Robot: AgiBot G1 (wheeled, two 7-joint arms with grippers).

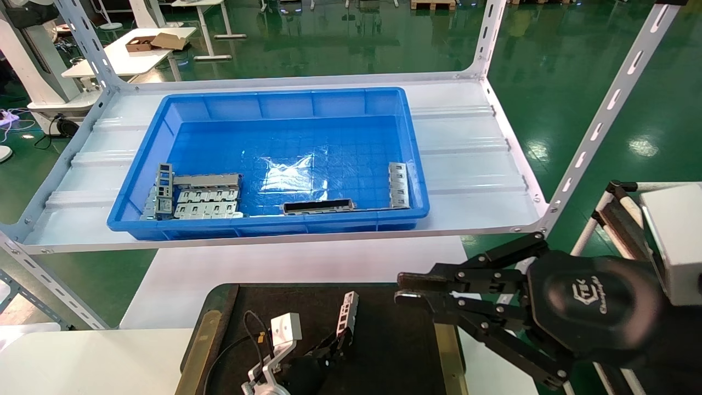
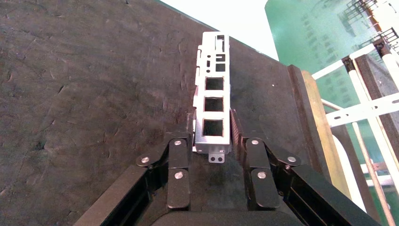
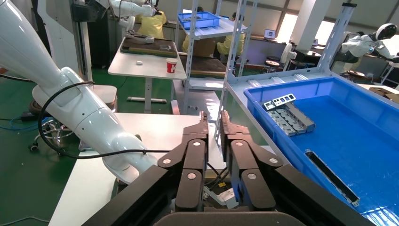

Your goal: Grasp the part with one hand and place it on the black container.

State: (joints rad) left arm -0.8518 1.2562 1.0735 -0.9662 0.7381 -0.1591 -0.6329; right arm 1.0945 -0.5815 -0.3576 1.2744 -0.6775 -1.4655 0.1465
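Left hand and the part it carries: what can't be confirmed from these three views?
- Head view: the left hand sits at the bottom edge, its fingers mostly hidden behind its own wrist.
- Left wrist view: the part covers the spot beneath it, so contact with the black container cannot be told.
- Right wrist view: the left arm shows, but not the part.

Blue bin (image 3: 376, 101) beside right end effector (image 3: 213, 123)

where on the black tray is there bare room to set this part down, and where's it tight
The black container is bare between the part and its right brass strip, and again toward its left strip. It is crowded near the front, where the left pincer grips the part, and at the right edge, where the right pincer hovers.
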